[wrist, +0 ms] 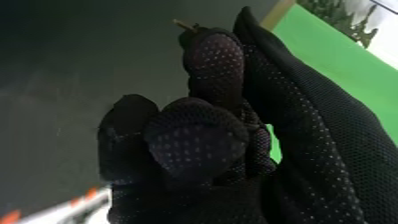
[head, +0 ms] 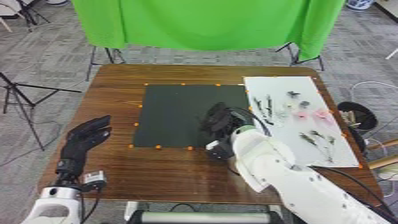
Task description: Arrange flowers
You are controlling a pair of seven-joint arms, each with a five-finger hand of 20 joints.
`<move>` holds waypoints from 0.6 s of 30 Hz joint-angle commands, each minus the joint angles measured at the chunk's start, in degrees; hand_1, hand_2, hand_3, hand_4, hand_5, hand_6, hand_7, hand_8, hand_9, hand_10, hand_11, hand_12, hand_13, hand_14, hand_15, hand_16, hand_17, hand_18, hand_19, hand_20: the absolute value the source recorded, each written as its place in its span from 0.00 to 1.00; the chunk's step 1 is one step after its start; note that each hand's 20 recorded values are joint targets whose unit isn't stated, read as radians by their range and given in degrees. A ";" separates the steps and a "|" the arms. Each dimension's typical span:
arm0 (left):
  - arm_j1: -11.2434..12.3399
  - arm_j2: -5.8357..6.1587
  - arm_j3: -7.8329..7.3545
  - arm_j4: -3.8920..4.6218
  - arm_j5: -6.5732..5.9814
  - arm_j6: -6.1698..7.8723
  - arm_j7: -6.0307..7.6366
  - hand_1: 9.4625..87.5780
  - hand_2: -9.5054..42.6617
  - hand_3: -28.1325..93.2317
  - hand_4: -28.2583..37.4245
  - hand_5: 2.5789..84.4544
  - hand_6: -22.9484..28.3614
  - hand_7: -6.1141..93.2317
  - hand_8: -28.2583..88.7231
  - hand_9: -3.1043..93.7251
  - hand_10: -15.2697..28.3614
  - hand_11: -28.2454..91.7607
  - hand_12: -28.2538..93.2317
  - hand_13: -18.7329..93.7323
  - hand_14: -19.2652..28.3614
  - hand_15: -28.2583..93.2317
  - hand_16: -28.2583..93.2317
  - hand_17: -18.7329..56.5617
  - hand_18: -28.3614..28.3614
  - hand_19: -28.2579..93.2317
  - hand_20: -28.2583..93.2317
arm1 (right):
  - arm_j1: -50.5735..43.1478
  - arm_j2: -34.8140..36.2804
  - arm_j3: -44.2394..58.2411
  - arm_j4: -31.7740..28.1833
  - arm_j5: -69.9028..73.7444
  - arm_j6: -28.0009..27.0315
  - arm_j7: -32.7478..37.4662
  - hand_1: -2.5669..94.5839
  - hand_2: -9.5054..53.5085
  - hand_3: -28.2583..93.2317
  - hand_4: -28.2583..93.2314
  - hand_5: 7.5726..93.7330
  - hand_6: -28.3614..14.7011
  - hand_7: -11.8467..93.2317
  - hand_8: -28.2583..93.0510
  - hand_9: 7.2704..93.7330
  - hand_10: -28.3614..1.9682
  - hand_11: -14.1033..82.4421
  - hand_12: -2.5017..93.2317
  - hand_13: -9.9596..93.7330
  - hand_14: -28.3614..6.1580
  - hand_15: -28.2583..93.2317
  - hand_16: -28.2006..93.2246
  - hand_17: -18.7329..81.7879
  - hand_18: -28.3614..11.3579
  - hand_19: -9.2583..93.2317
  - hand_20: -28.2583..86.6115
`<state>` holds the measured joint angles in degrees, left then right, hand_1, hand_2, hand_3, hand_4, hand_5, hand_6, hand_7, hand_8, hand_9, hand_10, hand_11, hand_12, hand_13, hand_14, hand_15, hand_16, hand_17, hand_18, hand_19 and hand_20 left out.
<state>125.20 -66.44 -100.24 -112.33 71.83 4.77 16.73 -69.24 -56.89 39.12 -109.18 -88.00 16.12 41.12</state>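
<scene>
The pink flowers (head: pixel 322 115) lie on the white sheet (head: pixel 277 82) at the right of the table, with the leafy sprigs (head: pixel 318 135) nearer us and the thin dark stems (head: pixel 269 106) along the sheet's left part. We judge the job to be at an early stage: those pieces lie loose and apart, and we make out no bunch or finished layout, so nearly all the placing and adjusting looks left to do.

Our right hand (head: pixel 220 122) is over the right part of the dark mat (head: pixel 173 110); its fingers are bent in and seem to pinch a slim stem (wrist: pixel 180 24), whose small tip pokes out by a fingertip. What sort of piece it is, we cannot tell. Our left hand (head: pixel 86 135) waits at the left, fingers loose.

Orange dots (head: pixel 158 147) edge the mat. Our right arm and its cable (head: pixel 342 176) could get in the way of the sprigs. Beyond the wooden table (head: pixel 169 172) are a black bin (head: pixel 362 108) and a green cloth (head: pixel 213 25).
</scene>
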 commanded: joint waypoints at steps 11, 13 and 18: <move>3.69 -0.77 0.33 1.56 -0.64 1.58 0.53 0.38 0.00 0.75 0.23 0.54 0.46 0.25 0.18 0.42 0.60 0.44 0.37 0.48 0.74 0.45 0.24 0.39 0.78 0.42 0.41 | 11.25 -6.74 -12.15 7.50 8.69 9.92 -3.38 0.64 0.00 0.72 0.43 0.68 0.49 0.62 0.38 0.96 0.44 0.46 0.43 1.00 0.72 0.72 0.41 0.91 0.57 0.99 0.55; 3.99 -0.75 0.44 1.47 -0.46 1.48 0.48 0.38 0.00 0.75 0.23 0.54 0.46 0.25 0.18 0.42 0.60 0.44 0.37 0.48 0.74 0.45 0.24 0.39 0.78 0.42 0.41 | 11.92 -7.07 -13.06 8.00 10.11 10.52 -3.39 0.64 0.00 0.73 0.42 0.68 0.49 0.63 0.38 0.97 0.44 0.46 0.42 1.00 0.72 0.71 0.40 0.92 0.58 0.98 0.53; 4.53 -0.77 0.93 1.22 -0.68 1.94 0.80 0.37 0.00 0.75 0.23 0.54 0.46 0.26 0.18 0.42 0.60 0.44 0.37 0.48 0.74 0.44 0.24 0.39 0.78 0.42 0.41 | 12.95 -8.29 -15.00 9.42 12.15 12.95 -3.54 0.64 0.00 0.73 0.39 0.68 0.49 0.63 0.37 0.98 0.44 0.43 0.41 1.00 0.70 0.69 0.39 0.93 0.59 0.95 0.51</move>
<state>128.00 -66.63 -100.00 -110.86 71.73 5.66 17.23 -57.86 -63.14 25.76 -101.06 -77.63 26.59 38.09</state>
